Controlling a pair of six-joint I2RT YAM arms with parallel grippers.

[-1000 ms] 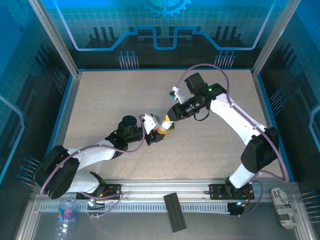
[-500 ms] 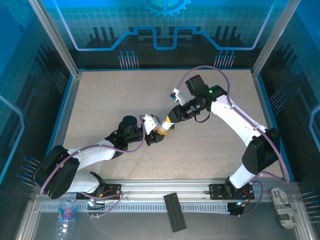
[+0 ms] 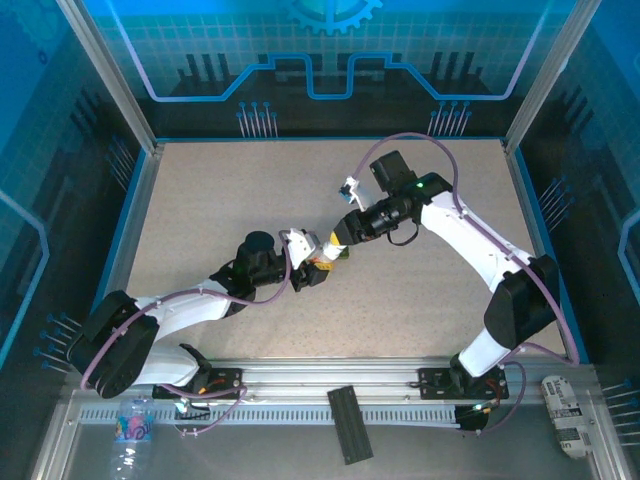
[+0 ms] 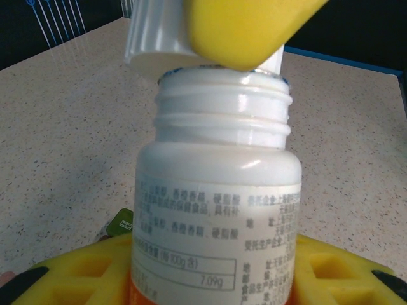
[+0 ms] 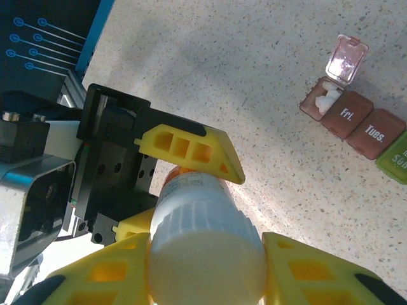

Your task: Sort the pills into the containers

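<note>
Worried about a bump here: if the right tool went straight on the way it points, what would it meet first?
The white bottle. The right tool, shut on the white cap, points at its threaded neck, with the left tool gripping its body beyond. Depth is unclear.

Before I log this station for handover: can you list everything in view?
pill bottle: 1, white with orange band, mid-table, upright between the left fingers
cap: 1, white, at the bottle's mouth, neck threads bare below it
containers: 1 strip, three dark red compartments and one green, on the table; end red one open
pills: a few, white, in the open compartment
water bottle: 1, clear, near-left rail
flat bar: 1, black, near rail
labelled pack: 1, white, near-right corner
table: 1, speckled beige
left gripper: 1, yellow, gripping the bottle
right gripper: 1, yellow, gripping the cap
</note>
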